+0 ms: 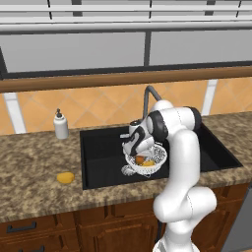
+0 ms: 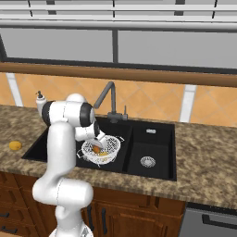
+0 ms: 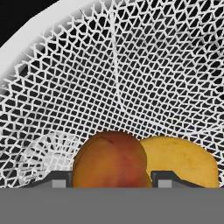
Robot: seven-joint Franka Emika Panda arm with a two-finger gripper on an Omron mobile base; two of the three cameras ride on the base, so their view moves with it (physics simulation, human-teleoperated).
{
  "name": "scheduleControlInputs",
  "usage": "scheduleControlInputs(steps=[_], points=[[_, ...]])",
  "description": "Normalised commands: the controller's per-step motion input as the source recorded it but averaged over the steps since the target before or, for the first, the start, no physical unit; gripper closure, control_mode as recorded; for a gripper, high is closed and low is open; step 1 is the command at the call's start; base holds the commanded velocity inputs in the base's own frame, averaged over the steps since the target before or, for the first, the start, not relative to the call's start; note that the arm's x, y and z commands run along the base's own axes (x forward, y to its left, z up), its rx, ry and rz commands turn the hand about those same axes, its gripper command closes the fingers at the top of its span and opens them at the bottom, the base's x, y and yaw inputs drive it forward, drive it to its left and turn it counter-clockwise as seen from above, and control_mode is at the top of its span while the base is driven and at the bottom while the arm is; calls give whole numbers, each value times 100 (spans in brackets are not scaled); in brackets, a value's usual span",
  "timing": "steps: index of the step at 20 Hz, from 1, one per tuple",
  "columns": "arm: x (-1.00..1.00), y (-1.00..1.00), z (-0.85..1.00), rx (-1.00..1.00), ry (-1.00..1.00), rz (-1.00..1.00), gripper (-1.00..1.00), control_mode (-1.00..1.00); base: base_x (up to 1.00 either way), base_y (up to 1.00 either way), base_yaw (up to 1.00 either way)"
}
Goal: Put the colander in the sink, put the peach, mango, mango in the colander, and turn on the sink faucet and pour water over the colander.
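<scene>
White mesh colander point(image 3: 131, 78) sits in the sink's point(image 1: 103, 147) left basin, the gripper point(image 3: 111, 181) clenched on the peach point(image 3: 109, 159) directly above its bottom beside one mango point(image 3: 183, 162), the other mango point(image 1: 65, 177) lying far left on the counter point(image 1: 34, 162).

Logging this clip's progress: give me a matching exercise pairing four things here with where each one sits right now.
Things:
1. peach
2. colander
3. mango on its own
4. soap bottle

Places:
A. on the counter at the back, left of the sink
B. between the finger tips of the gripper, inside the mesh bowl
C. in the sink's left basin
D. on the counter near the front edge, left of the sink

Pairs: 1-B, 2-C, 3-D, 4-A
</scene>
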Motion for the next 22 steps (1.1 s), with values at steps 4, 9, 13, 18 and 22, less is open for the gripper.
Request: scheduleControlInputs(steps=[4, 9, 13, 18, 22], points=[[0, 0, 0, 0, 0, 0, -100, -100, 0, 0, 0], [0, 0, 0, 0, 0, 0, -100, -100, 0, 0, 0], [0, 0, 0, 0, 0, 0, -100, -100, 0, 0, 0], [-14, -1, 25, 0, 0, 0, -100, -100, 0, 0, 0], [-59, -15, 38, 0, 0, 0, -100, -100, 0, 0, 0]])
